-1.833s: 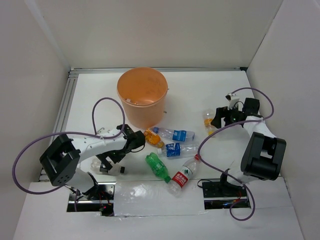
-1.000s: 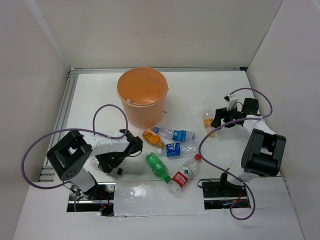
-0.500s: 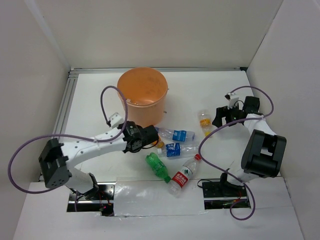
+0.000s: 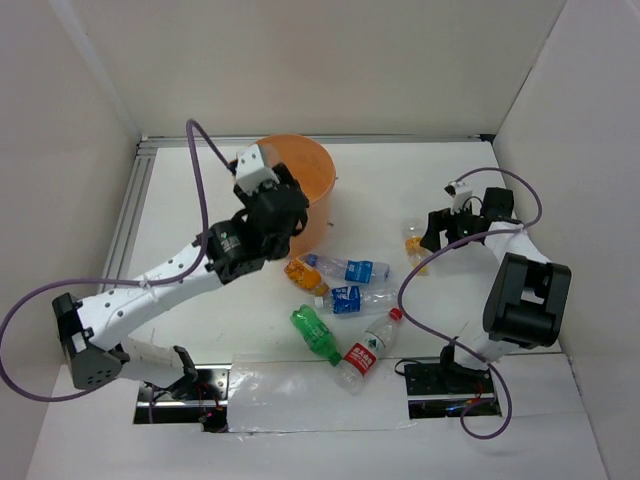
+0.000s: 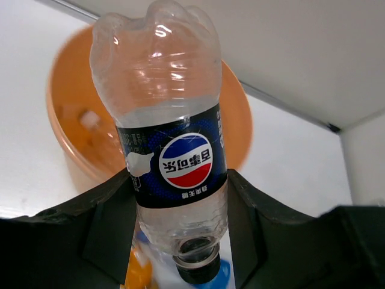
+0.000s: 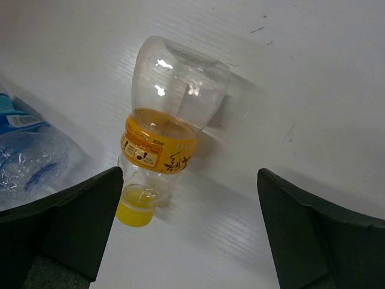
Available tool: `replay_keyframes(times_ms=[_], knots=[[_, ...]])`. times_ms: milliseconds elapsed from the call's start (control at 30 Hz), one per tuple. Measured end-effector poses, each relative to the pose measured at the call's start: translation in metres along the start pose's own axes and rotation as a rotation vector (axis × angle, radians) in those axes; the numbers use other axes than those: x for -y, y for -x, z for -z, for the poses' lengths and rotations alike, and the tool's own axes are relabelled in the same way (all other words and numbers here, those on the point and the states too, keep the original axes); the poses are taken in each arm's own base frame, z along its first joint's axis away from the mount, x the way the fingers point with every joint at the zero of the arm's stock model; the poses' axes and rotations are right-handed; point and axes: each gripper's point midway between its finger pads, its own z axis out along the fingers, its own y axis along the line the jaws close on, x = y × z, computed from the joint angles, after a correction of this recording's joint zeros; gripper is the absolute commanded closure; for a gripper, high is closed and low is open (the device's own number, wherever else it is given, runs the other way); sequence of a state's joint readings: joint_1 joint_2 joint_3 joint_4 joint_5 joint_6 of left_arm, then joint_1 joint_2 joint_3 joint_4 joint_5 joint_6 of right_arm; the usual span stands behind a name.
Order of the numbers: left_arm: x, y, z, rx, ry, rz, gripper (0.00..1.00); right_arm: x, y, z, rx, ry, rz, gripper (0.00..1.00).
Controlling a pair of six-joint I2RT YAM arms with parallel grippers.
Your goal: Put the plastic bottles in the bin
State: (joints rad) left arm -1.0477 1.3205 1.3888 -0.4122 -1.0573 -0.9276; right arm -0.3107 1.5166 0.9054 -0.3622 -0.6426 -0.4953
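Observation:
A clear plastic bottle [image 5: 174, 138] with a dark blue label is clamped between the fingers of my left gripper [image 5: 180, 205], cap end toward the camera. The left gripper [image 4: 276, 212] hangs raised at the near-left rim of the orange bin [image 4: 312, 162], and the left wrist view shows the bin [image 5: 66, 102] behind the bottle. My right gripper [image 6: 189, 180] stands open above an orange-labelled bottle [image 6: 165, 141] lying on the table, which sits left of centre between the jaws. In the top view the right gripper [image 4: 436, 232] is just right of that bottle [image 4: 413, 240].
Several bottles lie in front of the bin: an orange-filled one [image 4: 300, 273], two blue-labelled ones [image 4: 350, 268] [image 4: 352, 298], a green one [image 4: 317, 335] and a red-labelled one [image 4: 366, 351]. White walls enclose the table.
My left arm has risen from the table beside the bottle pile and swung back to the bin, carrying the dark-labelled bottle. The right gripper has barely shifted.

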Motion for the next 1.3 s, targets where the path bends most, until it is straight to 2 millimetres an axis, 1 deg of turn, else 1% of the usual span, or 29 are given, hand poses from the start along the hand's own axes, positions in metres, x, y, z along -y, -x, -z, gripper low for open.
replay_keyframes(times_ms=[33, 133, 200, 267, 300, 367, 400, 433, 467, 533, 600, 700, 767, 833, 900, 933, 967, 1000, 1033, 1067, 1100, 1133, 1167, 1200, 1233, 1267, 1300], knots=[[-0.015, 0.010, -0.023, 0.041, 0.060, -0.008, 1.00, -0.002, -0.001, -0.003, -0.007, 0.008, 0.001, 0.01], [-0.021, 0.044, -0.070, 0.115, 0.132, -0.010, 1.00, -0.008, -0.005, -0.012, -0.035, 0.015, -0.005, 0.01], [-0.025, 0.056, -0.096, 0.146, 0.158, -0.004, 1.00, -0.007, -0.006, -0.016, -0.045, 0.000, -0.006, 0.01], [-0.033, 0.051, -0.116, 0.137, 0.179, -0.040, 1.00, -0.007, -0.005, -0.021, -0.046, -0.008, -0.005, 0.01], [-0.037, 0.046, -0.125, 0.125, 0.190, -0.056, 1.00, -0.007, -0.005, -0.023, -0.050, -0.008, -0.008, 0.01], [-0.047, 0.030, -0.140, 0.089, 0.214, -0.093, 0.95, -0.009, -0.008, -0.029, -0.057, 0.004, -0.023, 0.01], [-0.052, 0.021, -0.148, 0.068, 0.227, -0.113, 0.89, -0.010, -0.009, -0.032, -0.062, 0.010, -0.030, 0.01], [-0.057, 0.013, -0.154, 0.046, 0.238, -0.134, 0.59, -0.013, -0.010, -0.035, -0.065, 0.021, -0.036, 0.01], [-0.063, 0.003, -0.160, 0.017, 0.250, -0.162, 0.37, -0.014, -0.010, -0.038, -0.070, 0.026, -0.035, 0.01], [-0.071, -0.009, -0.166, -0.022, 0.260, -0.194, 0.01, -0.015, -0.012, -0.043, -0.082, 0.029, -0.032, 0.01], [-0.075, -0.016, -0.169, -0.050, 0.261, -0.214, 0.00, -0.015, -0.013, -0.047, -0.095, 0.030, -0.032, 0.01], [-0.074, -0.015, -0.168, -0.065, 0.247, -0.244, 0.00, -0.016, -0.009, -0.049, -0.092, 0.035, -0.027, 0.01], [-0.065, -0.010, -0.161, -0.062, 0.216, -0.272, 0.00, -0.016, -0.003, -0.049, -0.083, 0.034, -0.019, 0.01], [-0.049, -0.002, -0.144, -0.056, 0.160, -0.306, 0.00, -0.019, 0.003, -0.051, -0.074, 0.036, 0.000, 0.01], [-0.024, 0.007, -0.117, -0.044, 0.074, -0.318, 0.00, -0.025, 0.008, -0.056, -0.075, 0.047, 0.024, 0.01], [-0.011, 0.012, -0.098, -0.037, 0.020, -0.313, 0.00, -0.029, 0.009, -0.061, -0.081, 0.055, 0.035, 0.01], [-0.003, 0.015, -0.078, -0.038, -0.029, -0.307, 0.00, -0.032, 0.011, -0.066, -0.084, 0.064, 0.047, 0.01], [0.003, 0.016, -0.055, -0.048, -0.082, -0.292, 0.00, -0.033, 0.013, -0.073, -0.089, 0.070, 0.058, 0.04], [0.007, 0.014, -0.036, -0.062, -0.126, -0.270, 0.00, -0.034, 0.011, -0.079, -0.100, 0.077, 0.063, 0.12], [0.006, 0.011, -0.016, -0.081, -0.166, -0.240, 0.06, -0.035, 0.009, -0.086, -0.115, 0.085, 0.070, 0.33], [0.001, 0.003, 0.001, -0.114, -0.193, -0.214, 0.08, -0.036, 0.005, -0.093, -0.132, 0.095, 0.077, 0.45], [-0.006, -0.010, 0.016, -0.159, -0.210, -0.188, 0.08, -0.039, 0.005, -0.097, -0.134, 0.112, 0.087, 0.55], [-0.015, -0.030, 0.029, -0.216, -0.220, -0.158, 0.09, -0.038, 0.009, -0.098, -0.133, 0.108, 0.096, 0.73], [-0.023, -0.050, 0.037, -0.265, -0.223, -0.132, 0.09, -0.038, 0.009, -0.098, -0.136, 0.109, 0.106, 0.82], [-0.035, -0.077, 0.046, -0.329, -0.213, -0.122, 0.09, -0.036, 0.011, -0.097, -0.134, 0.109, 0.110, 0.88], [-0.044, -0.101, 0.051, -0.378, -0.204, -0.111, 0.07, -0.036, 0.011, -0.095, -0.138, 0.117, 0.110, 0.92], [-0.058, -0.133, 0.058, -0.448, -0.181, -0.109, 0.03, -0.036, 0.012, -0.091, -0.141, 0.126, 0.109, 0.99]])
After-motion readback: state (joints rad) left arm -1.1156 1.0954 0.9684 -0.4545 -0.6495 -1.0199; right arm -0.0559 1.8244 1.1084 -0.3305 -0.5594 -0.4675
